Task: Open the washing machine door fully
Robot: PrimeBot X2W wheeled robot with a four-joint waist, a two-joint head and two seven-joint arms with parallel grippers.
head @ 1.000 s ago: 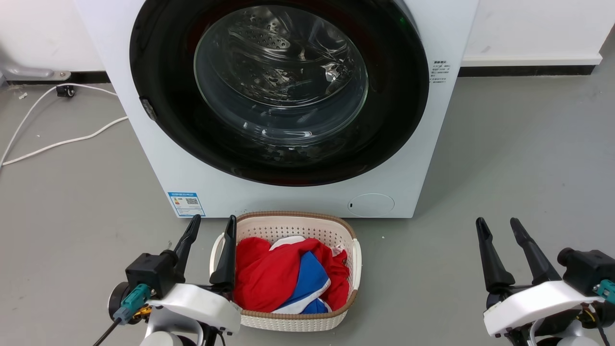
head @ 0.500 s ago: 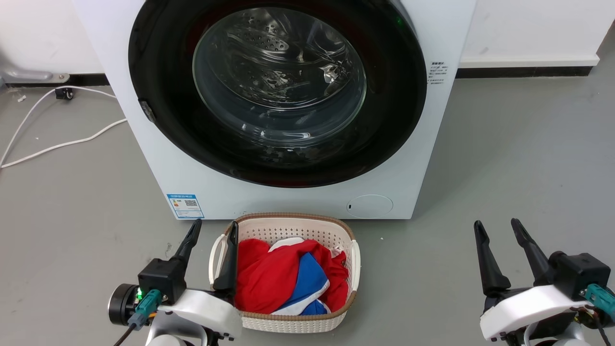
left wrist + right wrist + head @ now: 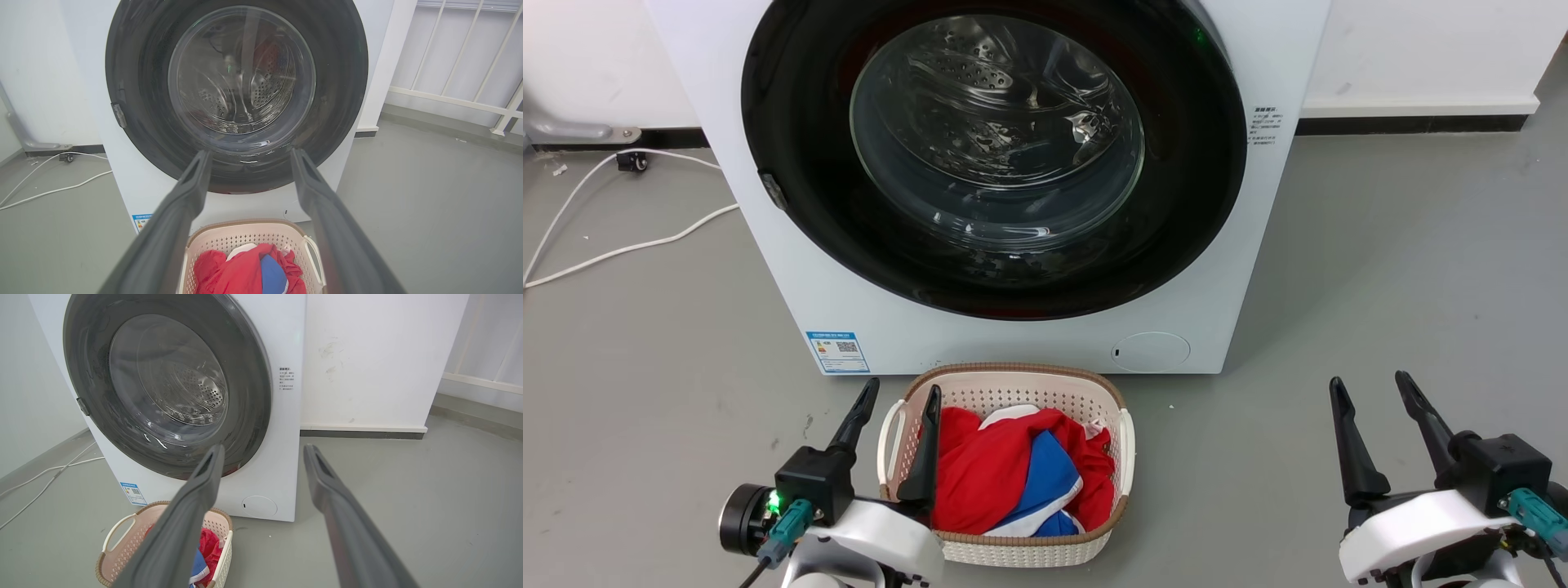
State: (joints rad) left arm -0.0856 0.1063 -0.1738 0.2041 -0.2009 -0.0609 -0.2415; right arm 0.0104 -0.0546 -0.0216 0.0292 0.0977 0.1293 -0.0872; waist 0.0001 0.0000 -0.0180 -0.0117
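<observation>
washing machine (image 3: 980,347): white box at 12 o'clock. washing machine door (image 3: 995,147): glossy black ring, bulging glass centre, shut flush on its front, latch tab (image 3: 774,186) at 9 o'clock. basket (image 3: 1021,549) of red-blue clothes (image 3: 988,482) at door's 6. left gripper (image 3: 903,386), right gripper (image 3: 1368,380): both spread, holding nothing, clear of door. left wrist view adds a white railing (image 3: 449,101) at 2 o'clock; head view a cable (image 3: 629,242) at 9.

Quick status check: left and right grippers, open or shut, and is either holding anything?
The left gripper is open and holds nothing.
The right gripper is open and holds nothing.
Neither touches the washing machine door.
</observation>
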